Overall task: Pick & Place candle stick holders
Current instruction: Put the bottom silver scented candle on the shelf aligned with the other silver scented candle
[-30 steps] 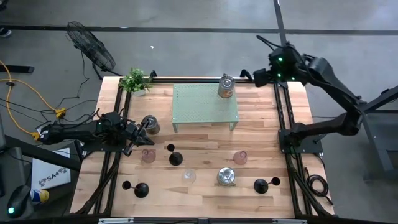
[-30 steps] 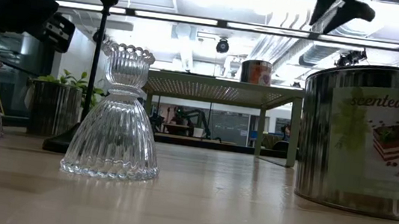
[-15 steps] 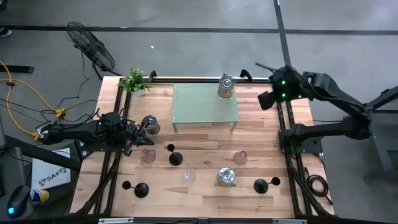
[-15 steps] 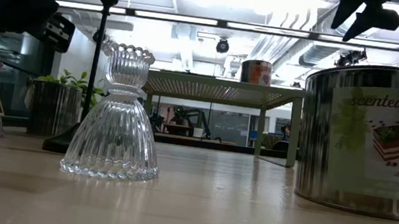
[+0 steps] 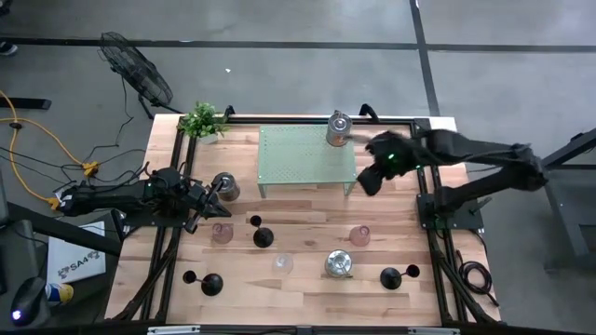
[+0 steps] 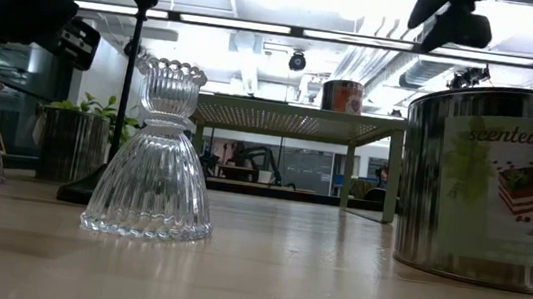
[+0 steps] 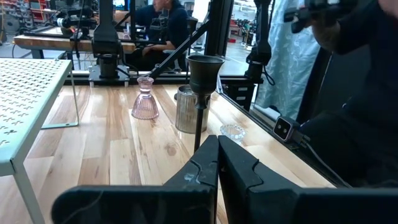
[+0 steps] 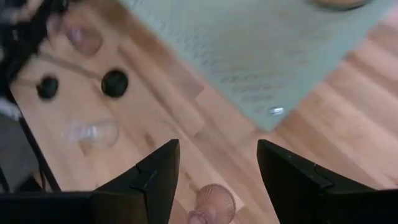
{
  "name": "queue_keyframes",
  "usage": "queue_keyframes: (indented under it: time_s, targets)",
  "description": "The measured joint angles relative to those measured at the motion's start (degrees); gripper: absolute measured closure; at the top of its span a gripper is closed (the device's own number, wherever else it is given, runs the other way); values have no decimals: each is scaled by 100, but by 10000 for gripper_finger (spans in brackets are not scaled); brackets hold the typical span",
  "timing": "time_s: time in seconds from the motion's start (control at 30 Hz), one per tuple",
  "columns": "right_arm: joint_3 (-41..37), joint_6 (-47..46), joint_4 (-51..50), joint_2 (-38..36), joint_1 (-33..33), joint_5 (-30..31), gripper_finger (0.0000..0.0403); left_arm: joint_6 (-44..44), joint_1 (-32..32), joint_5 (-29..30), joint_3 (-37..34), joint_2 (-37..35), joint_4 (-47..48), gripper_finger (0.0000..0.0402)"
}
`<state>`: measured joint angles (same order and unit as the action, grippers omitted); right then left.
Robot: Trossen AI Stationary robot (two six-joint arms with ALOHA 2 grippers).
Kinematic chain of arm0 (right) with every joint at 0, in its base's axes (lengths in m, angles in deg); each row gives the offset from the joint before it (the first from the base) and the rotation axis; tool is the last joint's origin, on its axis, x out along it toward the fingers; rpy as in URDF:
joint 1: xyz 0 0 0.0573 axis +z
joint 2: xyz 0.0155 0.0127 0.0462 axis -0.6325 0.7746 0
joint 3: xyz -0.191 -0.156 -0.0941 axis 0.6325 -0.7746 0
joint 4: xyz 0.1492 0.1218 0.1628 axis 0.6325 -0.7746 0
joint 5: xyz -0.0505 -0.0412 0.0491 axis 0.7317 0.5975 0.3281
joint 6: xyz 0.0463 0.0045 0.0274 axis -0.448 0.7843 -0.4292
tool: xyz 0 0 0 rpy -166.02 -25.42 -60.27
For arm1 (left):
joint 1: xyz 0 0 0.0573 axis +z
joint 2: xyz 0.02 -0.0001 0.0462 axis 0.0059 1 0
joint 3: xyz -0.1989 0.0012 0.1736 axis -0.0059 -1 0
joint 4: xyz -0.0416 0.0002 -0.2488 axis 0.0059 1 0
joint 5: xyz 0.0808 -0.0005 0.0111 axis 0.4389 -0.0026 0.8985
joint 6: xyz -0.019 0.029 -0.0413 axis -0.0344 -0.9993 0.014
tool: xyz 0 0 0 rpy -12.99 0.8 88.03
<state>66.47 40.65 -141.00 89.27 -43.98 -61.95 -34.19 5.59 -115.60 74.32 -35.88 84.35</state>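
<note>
Three black candle stick holders stand upright on their round bases on the wooden table: one left of centre (image 5: 261,235), one at the near left (image 5: 210,284) and one at the near right (image 5: 391,276). My right gripper (image 5: 369,177) hangs open in the air over the right end of the green shelf, tipped downward. Between its fingers (image 8: 217,171) the table shows far below, with nothing held. My left gripper (image 5: 212,193) waits shut and level at the left side. The centre holder (image 7: 200,74) stands a little ahead of its fingertips (image 7: 217,155).
A green perforated shelf (image 5: 307,156) carries a tin (image 5: 338,128) at its far right corner. Pink glass holders (image 5: 222,233) (image 5: 359,236), a clear glass one (image 5: 283,263) and tins (image 5: 338,263) (image 5: 224,186) stand among the black ones. A plant (image 5: 200,119) sits at the far left corner.
My right gripper has swung from the table's far right corner toward the left and near edges. It now hangs over the shelf's right end. It has come down, tipped further downward, and stayed open.
</note>
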Motion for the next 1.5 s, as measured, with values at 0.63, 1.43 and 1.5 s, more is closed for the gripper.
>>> queue_keyframes:
  time_s: [0.63, 1.43, 1.5]
  targets:
    - [-2, 2743, 194, 1753, 2058, -849, 196, 0, -2, -1, 0, -1, 0, 402]
    - [0, -4166, 470, 2380, 2855, -891, 196, 0, -2, 0, 0, -1, 1, 402]
    - [0, -4343, 561, 2499, 2928, -901, 196, 0, 0, -2, 0, 0, 0, 402]
